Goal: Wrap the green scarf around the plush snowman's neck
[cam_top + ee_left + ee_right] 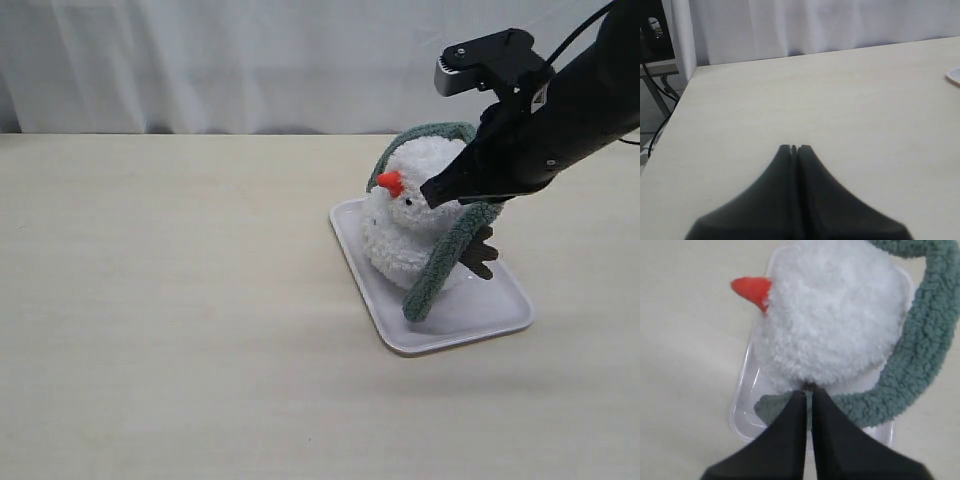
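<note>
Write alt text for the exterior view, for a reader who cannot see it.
A white plush snowman with an orange nose sits on a white tray on a pale table. A green scarf arches over its head and hangs down one side. The black right arm reaches in from the right, its jaws shut beside the snowman's face.

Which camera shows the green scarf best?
The exterior view: there most of the green scarf shows, looping behind the plush snowman's head and hanging down to the tray. The right wrist view shows only one curved stretch beside the head. The left wrist view shows none of it.
</note>
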{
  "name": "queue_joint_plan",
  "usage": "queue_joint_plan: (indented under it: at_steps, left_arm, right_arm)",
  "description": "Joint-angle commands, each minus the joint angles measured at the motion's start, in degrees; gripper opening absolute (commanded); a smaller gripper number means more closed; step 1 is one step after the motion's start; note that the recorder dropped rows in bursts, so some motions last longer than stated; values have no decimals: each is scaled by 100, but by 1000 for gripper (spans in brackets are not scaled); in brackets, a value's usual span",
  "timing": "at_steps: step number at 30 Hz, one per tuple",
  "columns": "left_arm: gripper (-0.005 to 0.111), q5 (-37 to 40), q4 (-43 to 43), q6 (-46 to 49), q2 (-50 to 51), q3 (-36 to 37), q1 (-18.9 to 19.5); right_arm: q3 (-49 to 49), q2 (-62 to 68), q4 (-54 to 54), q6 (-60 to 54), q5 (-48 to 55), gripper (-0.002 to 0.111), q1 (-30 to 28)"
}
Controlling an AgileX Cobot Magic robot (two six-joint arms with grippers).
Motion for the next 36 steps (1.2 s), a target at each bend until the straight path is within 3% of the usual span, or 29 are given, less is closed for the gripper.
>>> queue_joint_plan:
  at_steps: [1, 9, 21, 36]
  left_arm:
    - [0, -64, -4, -5, -10, 18, 7]
    - [0, -64, -4, -5, -10, 18, 7]
    - [0, -64, -4, -5, -10, 18, 7]
    - [0, -64, -4, -5, -10, 18, 7]
  right_arm:
    - [-22, -194, -409, 21, 660, 4, -12]
    - [367, 18, -488, 67, -52, 4, -12]
    - [377, 750, -570, 67, -341, 4, -12]
    - [355, 642, -364, 6, -342, 4, 1]
